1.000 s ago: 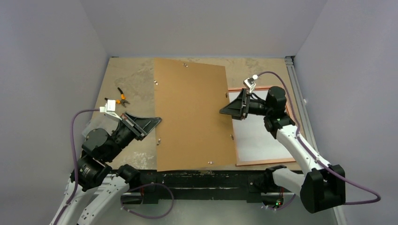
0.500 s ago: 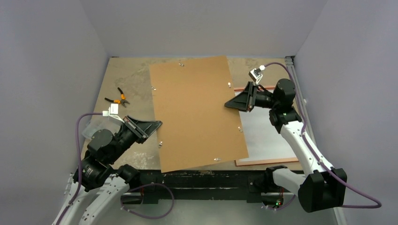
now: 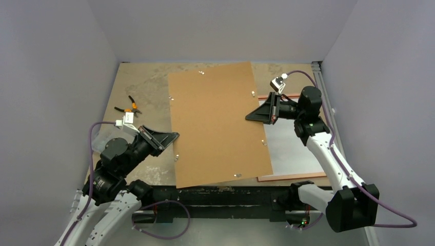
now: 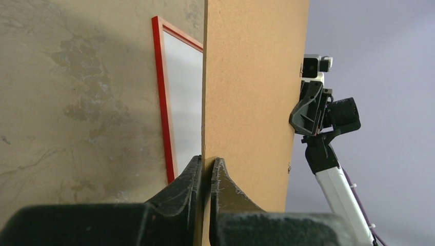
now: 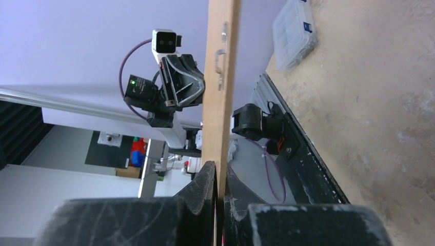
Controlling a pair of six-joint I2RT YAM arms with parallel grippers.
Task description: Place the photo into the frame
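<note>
Brown backing board [image 3: 220,123] pinched at two edges
The left gripper [image 4: 205,161] was clamped tight on the board's left edge, the right gripper [image 5: 219,166] on its right edge. Just right of the board, partly under it, the thin red frame [image 3: 290,177] lay flat, rectangular, a plain pale sheet [image 3: 295,148] inside it

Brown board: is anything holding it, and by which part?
Board: left end effector clamps its left edge, right end effector its right edge.
</note>
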